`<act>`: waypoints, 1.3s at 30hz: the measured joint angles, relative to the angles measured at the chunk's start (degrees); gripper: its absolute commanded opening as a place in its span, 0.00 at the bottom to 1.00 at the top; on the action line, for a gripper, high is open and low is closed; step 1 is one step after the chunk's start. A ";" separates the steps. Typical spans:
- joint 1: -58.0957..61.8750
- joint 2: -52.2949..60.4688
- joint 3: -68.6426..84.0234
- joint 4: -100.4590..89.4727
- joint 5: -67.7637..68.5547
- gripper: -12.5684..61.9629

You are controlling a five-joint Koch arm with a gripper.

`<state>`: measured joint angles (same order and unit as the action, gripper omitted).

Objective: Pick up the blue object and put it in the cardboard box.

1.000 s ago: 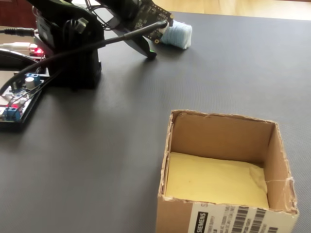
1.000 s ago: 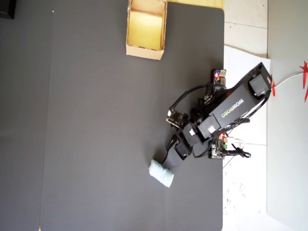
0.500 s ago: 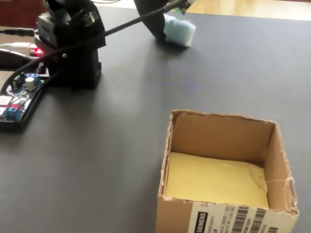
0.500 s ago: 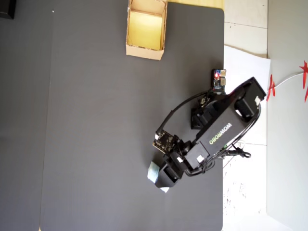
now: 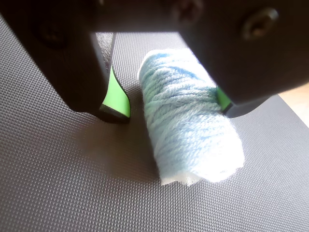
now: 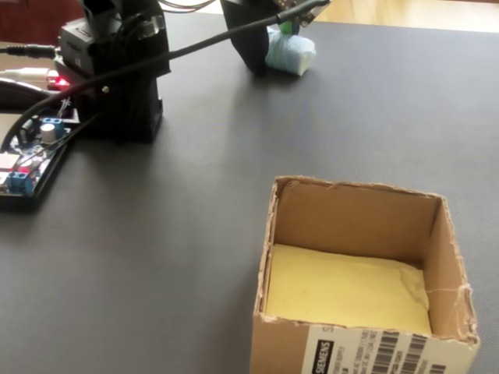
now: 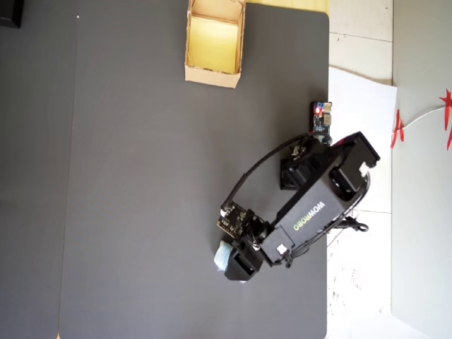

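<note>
Pale blue yarn fills the middle of the wrist view: the blue object, a soft wound roll, lies on its side on the dark textured mat. The gripper is down over it, jaws spread wide, one green-padded finger planted on the mat just left of the roll with a clear gap, the other green pad close against or touching the roll's right flank; contact there is hard to confirm. Nothing is clamped yet. The straddle looks deliberate: jaws set across the roll's width, so closing would squeeze the yarn sideways, not end to end.

Overhead view, moving outward: roll peeks out beside the gripper head near the mat's lower part, arm reaching in from the mat's right edge, where its base stands.

Farthest off, the cardboard box stands at the mat's top edge, well apart from the roll. Fixed view shows it open-topped, flaps upright, yellowish floor bare. Judgement: grasp stage, the carry across the mat not yet begun; soft yarn should compress under the pads, so a firm close seems needed.
</note>
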<state>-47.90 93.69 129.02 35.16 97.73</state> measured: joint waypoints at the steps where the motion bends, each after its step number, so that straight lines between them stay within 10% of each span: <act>1: -0.09 -0.26 -0.35 0.09 0.00 0.58; 14: -0.44 -0.70 -2.29 -0.18 0.18 0.24; 39: 21.45 27.42 17.49 -19.25 -5.27 0.24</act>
<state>-26.46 121.11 146.51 15.91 92.46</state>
